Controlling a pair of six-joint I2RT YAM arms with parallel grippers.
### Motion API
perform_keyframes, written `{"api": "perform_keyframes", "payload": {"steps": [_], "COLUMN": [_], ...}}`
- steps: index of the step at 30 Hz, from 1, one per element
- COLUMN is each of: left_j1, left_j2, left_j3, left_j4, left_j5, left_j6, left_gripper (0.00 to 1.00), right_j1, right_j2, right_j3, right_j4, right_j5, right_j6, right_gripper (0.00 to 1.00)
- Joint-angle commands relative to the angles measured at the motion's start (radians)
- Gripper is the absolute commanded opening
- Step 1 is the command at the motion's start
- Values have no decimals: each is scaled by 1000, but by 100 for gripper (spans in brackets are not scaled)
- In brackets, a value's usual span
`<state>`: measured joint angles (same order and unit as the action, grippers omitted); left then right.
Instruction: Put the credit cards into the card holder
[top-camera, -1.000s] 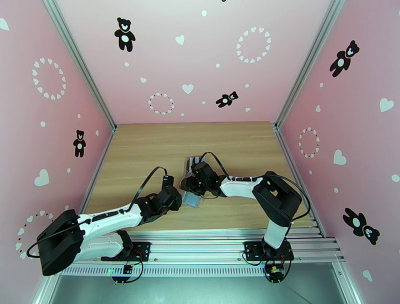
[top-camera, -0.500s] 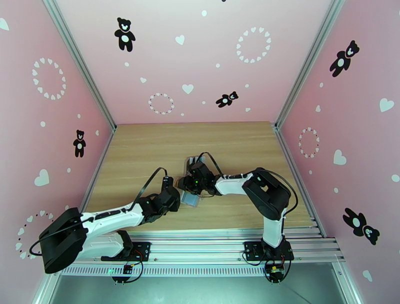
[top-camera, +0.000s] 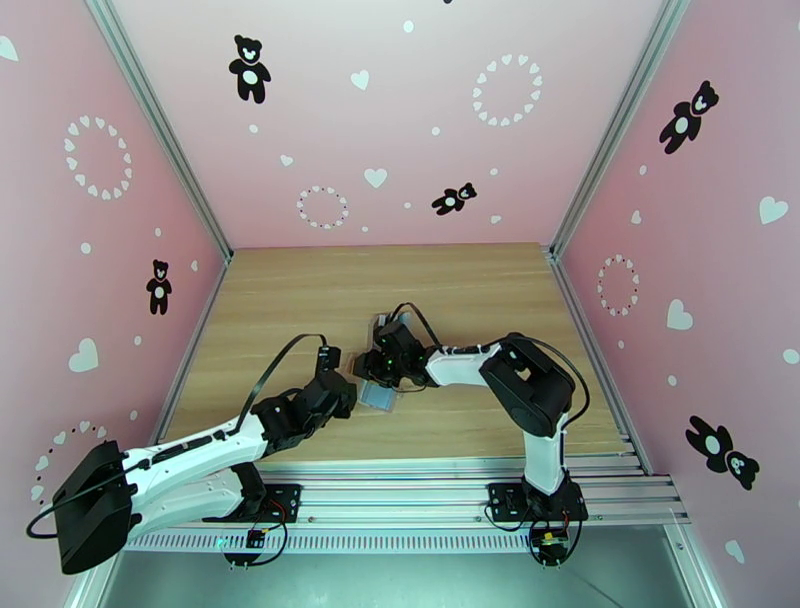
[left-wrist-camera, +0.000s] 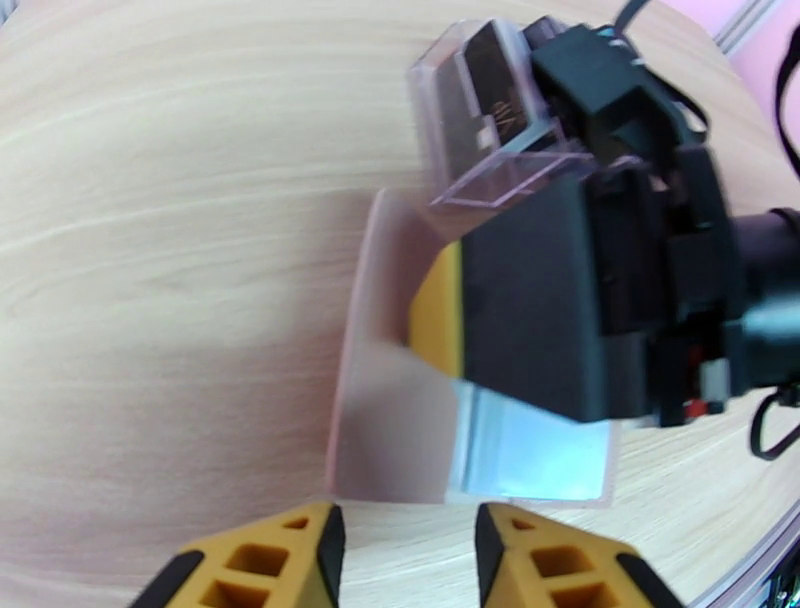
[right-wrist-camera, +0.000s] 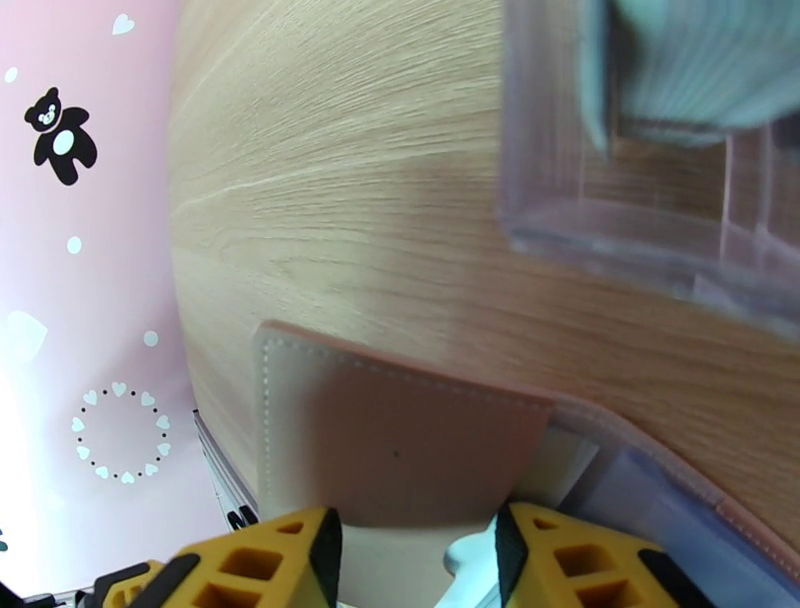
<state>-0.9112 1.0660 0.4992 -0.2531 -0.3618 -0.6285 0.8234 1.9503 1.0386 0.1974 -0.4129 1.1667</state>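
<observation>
The card holder (top-camera: 380, 397) lies open on the wood, left of centre. In the left wrist view its tan-pink cover (left-wrist-camera: 370, 380) is raised on the left and a clear sleeve (left-wrist-camera: 535, 460) with pale blue inside lies flat on the right. My right gripper (top-camera: 377, 371) hangs over it from the right, one yellow finger (left-wrist-camera: 436, 312) against the inside of the cover. Its jaws (right-wrist-camera: 415, 545) stand apart with the pink cover (right-wrist-camera: 400, 450) just ahead of them. My left gripper (left-wrist-camera: 408, 530) is open at the holder's near edge, apart from it. Pale blue credit cards (right-wrist-camera: 690, 55) stand blurred in a clear stand.
The clear slotted stand (left-wrist-camera: 480, 110) sits directly behind the card holder, close to my right wrist, and shows small in the top view (top-camera: 388, 325). Bare wooden table (top-camera: 300, 290) extends to the back and both sides, bounded by pink walls.
My right gripper has slid a little left over the card holder. The left arm's elbow has dropped back toward the near-left corner, and its gripper stays beside the holder.
</observation>
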Motion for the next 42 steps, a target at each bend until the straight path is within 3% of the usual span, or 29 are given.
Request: {"api": "perform_keyframes", "payload": {"steps": [1,19,36,42], "left_j1": [9,113,108,35], "left_j2": [-16,192,333,343], "left_j3": [-10,-56,-87,-73], "left_j4": [69,265,350,326], "left_j5": [48,133,211,197], "left_j6": [54,78,34,9], "left_gripper": [41,41,38,38], "right_j1": [3,5,2,1], "right_j2": [48,41,-99,-193], "right_j3": [15,70,15,-37], "right_j4": [-102,-218,-224,-275], "right_j5": [9,3,25,93], "right_j6": [-18,-101,-110,-116], "right_gripper": [47,48,54,54]}}
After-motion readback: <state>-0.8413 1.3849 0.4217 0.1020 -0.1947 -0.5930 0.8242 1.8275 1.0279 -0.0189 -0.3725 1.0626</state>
